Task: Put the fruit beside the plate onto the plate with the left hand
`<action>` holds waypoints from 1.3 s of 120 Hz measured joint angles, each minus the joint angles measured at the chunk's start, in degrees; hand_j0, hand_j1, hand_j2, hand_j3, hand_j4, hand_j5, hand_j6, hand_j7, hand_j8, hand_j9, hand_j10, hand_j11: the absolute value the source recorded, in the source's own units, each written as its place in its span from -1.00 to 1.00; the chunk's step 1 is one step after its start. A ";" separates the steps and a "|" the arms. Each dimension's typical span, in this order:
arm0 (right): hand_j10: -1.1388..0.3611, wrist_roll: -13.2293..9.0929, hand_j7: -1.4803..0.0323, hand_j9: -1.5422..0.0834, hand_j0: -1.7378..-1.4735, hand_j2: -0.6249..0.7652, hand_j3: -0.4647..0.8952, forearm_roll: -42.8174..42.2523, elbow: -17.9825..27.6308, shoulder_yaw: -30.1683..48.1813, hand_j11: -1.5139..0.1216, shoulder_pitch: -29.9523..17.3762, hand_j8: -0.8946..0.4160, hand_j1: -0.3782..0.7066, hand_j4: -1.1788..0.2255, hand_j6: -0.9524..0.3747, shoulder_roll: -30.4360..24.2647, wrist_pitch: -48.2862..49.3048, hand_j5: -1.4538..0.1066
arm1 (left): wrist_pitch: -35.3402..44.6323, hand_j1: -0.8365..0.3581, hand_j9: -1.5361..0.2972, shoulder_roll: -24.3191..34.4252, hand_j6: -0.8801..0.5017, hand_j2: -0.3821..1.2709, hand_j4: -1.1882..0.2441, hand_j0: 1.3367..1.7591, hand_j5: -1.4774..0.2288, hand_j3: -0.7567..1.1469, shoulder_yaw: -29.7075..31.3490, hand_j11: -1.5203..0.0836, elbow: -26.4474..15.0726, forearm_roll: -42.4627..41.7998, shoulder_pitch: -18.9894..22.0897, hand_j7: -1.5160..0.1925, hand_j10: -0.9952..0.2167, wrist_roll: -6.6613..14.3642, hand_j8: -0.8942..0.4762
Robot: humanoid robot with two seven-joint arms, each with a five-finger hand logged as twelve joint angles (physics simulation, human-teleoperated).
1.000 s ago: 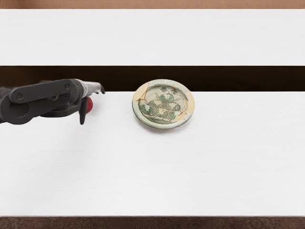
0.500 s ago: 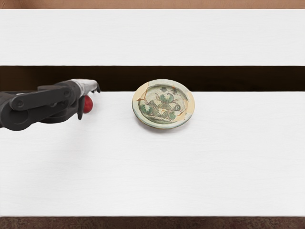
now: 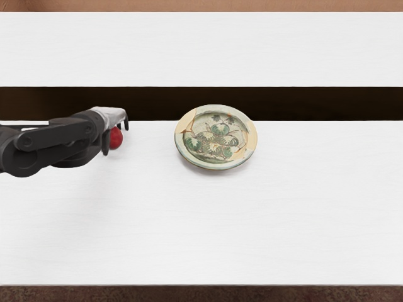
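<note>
- Your left robot hand [image 3: 109, 121] sits over and against the red fruit [image 3: 116, 138], near the back edge of the surface [image 3: 201, 220]; most of the fruit is hidden under it.
- Grip state: you cannot tell from this view whether the robot hand is closed on the fruit or only hanging above it; treat the grasp as unconfirmed.
- The fruit lies on the surface, well left of the plate [image 3: 250, 133] and not on it; the plate carries nothing; placement is not yet done.
- Risk 1: a lift with a loose hold would likely drop the small round fruit; it could roll off the back edge into the dark gap behind.
- Risk 2: a low carry could knock the plate's rim and shift the plate.
- Risk 3: a release from height could let the fruit bounce or roll off the shallow plate.
- The right arm is out of view.
</note>
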 joint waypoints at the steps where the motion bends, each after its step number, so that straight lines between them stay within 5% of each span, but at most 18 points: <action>1: 0.50 0.00 0.94 0.88 -0.40 -0.10 -0.32 0.00 0.00 0.00 0.83 0.00 0.35 -0.92 0.66 0.42 0.00 0.00 0.84 | 0.00 0.16 0.09 0.00 -0.31 -0.43 0.08 0.52 0.11 -0.20 0.00 0.23 0.00 0.00 0.00 0.17 -0.04 0.00 -0.30; 18: 0.50 0.00 0.94 0.88 -0.40 -0.10 -0.32 0.00 0.00 0.01 0.83 0.00 0.35 -0.92 0.66 0.42 0.00 0.00 0.84 | 0.00 0.02 -0.03 0.00 -0.44 -0.40 -0.04 0.52 -0.03 -0.21 0.00 0.09 -0.04 0.01 0.00 0.03 -0.18 0.00 -0.42; 56: 0.50 0.00 0.94 0.88 -0.40 -0.10 -0.32 0.00 0.00 0.02 0.83 0.00 0.35 -0.92 0.66 0.42 0.00 0.00 0.84 | -0.05 -0.12 -0.22 0.97 -0.27 -0.22 -0.19 0.51 -0.24 -0.21 -0.07 -0.12 0.02 -0.56 0.00 -0.18 -0.37 0.00 -0.31; 106: 0.50 0.00 0.94 0.88 -0.40 -0.10 -0.32 0.00 0.00 0.06 0.83 0.00 0.35 -0.92 0.66 0.42 0.00 0.00 0.84 | -0.19 -0.31 -0.33 1.58 -0.07 -0.06 0.00 0.49 -0.40 -0.21 -1.47 -0.25 0.03 -3.43 -1.92 -0.30 -0.47 0.01 -0.12; 156: 0.50 0.00 0.94 0.88 -0.40 -0.10 -0.32 0.00 0.00 0.05 0.83 0.00 0.35 -0.92 0.66 0.42 0.00 0.00 0.84 | -0.83 -0.32 -0.34 5.34 -0.05 -0.05 0.03 0.48 -0.42 -0.20 -19.85 -0.27 -0.03 -23.54 -1.74 -0.31 -0.45 0.01 -0.10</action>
